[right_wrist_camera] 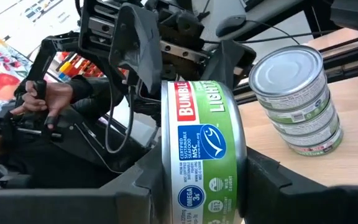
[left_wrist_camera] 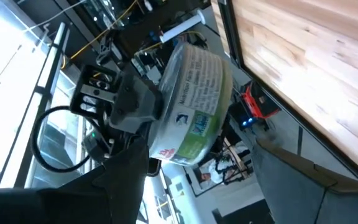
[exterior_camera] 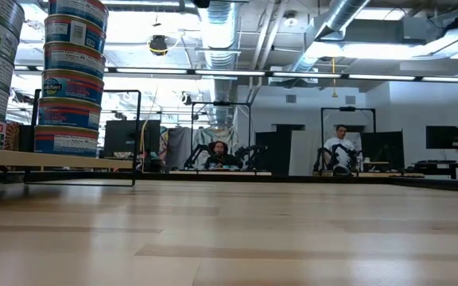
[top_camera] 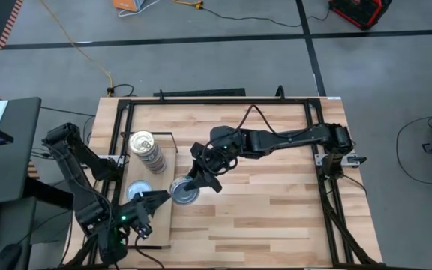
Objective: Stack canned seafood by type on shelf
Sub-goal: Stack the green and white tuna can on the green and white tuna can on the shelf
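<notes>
One of two tools grips a tin. Seen from above, the right tool (top_camera: pixel 188 187) reaches across the bench (top_camera: pixel 276 202) to the shelf's (top_camera: pixel 160 225) edge, its fingers (right_wrist_camera: pixel 257 180) closed partway on the sides of a green-labelled tin (right_wrist_camera: pixel 201 152); that tin shows in the high view as a silver top (top_camera: pixel 184 190). The left tool (top_camera: pixel 142 204) is above the near part of the shelf, jaws spread wide toward the same green-labelled tin (left_wrist_camera: pixel 194 106). A tall stack of gold-topped tins (top_camera: pixel 145 150) stands on the shelf by its black wire frame (top_camera: pixel 172 139). In the right wrist view, a shorter stack of silver-topped tins (right_wrist_camera: pixel 297 99) stands just beyond.
</notes>
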You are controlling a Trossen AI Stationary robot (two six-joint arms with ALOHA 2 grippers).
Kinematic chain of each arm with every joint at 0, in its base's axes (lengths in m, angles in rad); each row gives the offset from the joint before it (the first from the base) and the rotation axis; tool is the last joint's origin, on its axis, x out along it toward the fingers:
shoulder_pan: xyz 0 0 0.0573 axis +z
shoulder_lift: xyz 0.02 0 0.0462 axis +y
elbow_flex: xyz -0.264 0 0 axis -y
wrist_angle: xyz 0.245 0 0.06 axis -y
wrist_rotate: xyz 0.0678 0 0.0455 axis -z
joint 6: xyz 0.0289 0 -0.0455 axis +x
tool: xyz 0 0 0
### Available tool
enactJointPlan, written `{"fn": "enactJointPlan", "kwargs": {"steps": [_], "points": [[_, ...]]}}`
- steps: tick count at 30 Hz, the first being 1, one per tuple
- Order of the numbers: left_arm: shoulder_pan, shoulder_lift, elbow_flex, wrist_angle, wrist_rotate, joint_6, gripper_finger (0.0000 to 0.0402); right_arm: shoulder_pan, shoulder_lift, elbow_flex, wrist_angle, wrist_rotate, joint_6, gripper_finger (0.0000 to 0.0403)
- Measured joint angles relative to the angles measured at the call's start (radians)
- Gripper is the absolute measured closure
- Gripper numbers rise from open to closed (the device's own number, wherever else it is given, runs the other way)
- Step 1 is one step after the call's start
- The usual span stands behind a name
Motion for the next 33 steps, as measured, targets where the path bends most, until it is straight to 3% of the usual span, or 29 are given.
{"fn": "enactJointPlan", "kwargs": {"steps": [9,22,33], "points": [[-0.004,0.0,0.0,-0.002,0.0,-0.002,0.0129,-0.015,0.001,0.0,-0.03,-0.013,0.008,0.0231],[0.112,0.0,0.0,0.042,0.077,0.095,0.0129,-0.003,0.003,0.0,-0.032,-0.004,0.027,0.0243],[0.125,0.0,0.0,0.251,0.203,0.343,0.0129,-0.027,0.004,0.0,0.019,-0.039,0.061,0.0243]]}}
